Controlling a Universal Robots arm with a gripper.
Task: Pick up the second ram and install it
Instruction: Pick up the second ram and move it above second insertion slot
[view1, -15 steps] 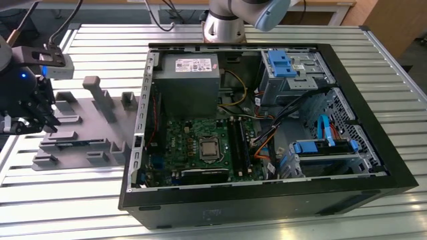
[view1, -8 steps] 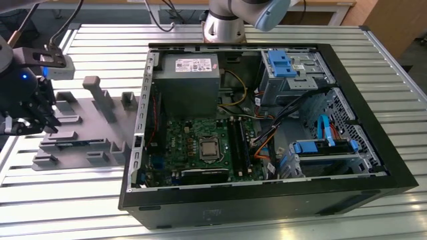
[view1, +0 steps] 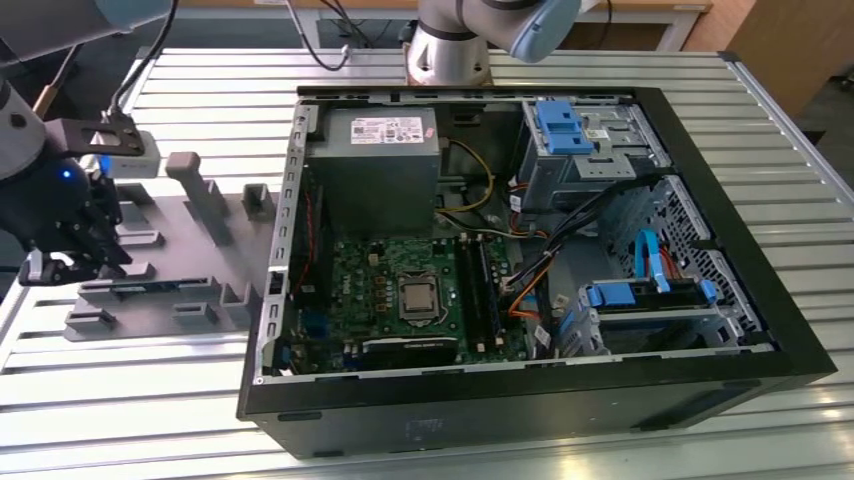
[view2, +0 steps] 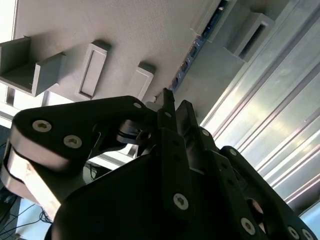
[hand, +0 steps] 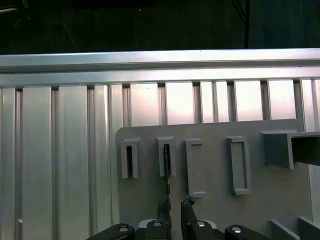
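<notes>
Grey plastic is what carries the part: a holder tray (view1: 200, 262) with slotted blocks sits on the slatted aluminium worktop (view1: 801, 420), at the exterior view's left of the open computer case (view1: 534, 405). We see the second ram (view1: 134, 288) standing on edge in that tray, a thin dark strip near its front, well apart from the green motherboard (view1: 387, 290) and its long black slots (view1: 478, 290).

The pincer (view1: 74, 268) hangs right over the tray, just above the strip's left end as the exterior view shows it. In the first wrist view the second ram (hand: 167, 167) shows edge-on, its long axis running from a small slotted block straight toward the pincer (hand: 175, 216). The two fingertips stand a little apart with tray showing between them. The strip's line meets one fingertip (hand: 164, 219) rather than the middle of the gap, so we judge the board slightly off-centre and not yet gripped.

In the second wrist view the second ram (view2: 196, 47) runs diagonally ahead of the pincer (view2: 176, 107).
</notes>
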